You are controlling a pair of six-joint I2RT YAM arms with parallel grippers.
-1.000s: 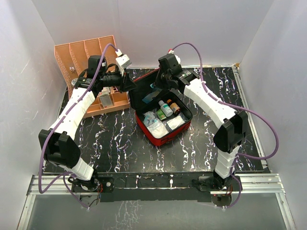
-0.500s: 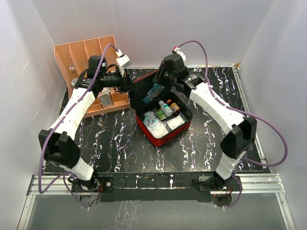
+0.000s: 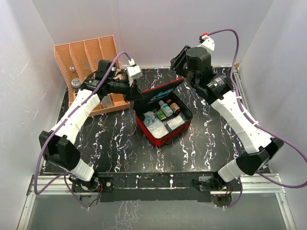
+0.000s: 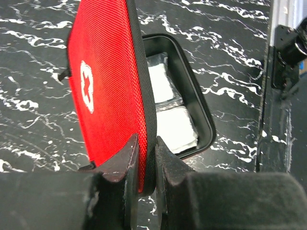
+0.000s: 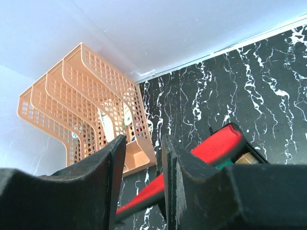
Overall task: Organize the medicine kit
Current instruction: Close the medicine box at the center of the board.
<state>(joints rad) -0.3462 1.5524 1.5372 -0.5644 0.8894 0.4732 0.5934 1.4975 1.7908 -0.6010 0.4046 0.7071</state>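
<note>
1. Jaws of the left gripper [image 4: 145,143] are clamped on the rim of the medicine kit's lid [image 4: 103,91], one finger on the red outside and the other on the black inside. The right gripper [image 5: 144,143] has its jaws a little apart, with nothing between them
2. Closest to where I stand, both arms rise from the near edge of the black table [image 3: 120,143] with its white veining
3. The medicine kit [image 3: 154,137] sits about mid-table, open, its red tray turned at an angle to the table's edges
4. In the tray's near compartments lie white packets [image 3: 175,123]. Behind them stand small bottles [image 3: 165,108]: a white one with a teal cap and a brown one just beside it
5. The lid is tilted up from the tray's far side, about half open, with a white cross [image 4: 87,86] on its outer face
6. Beyond the lid, the right gripper hangs in the air touching nothing
7. Farthest off, in the back left corner, an orange slotted rack [image 3: 91,52] stands by the wall. A few small things sit in its slots, too small to make out
</note>
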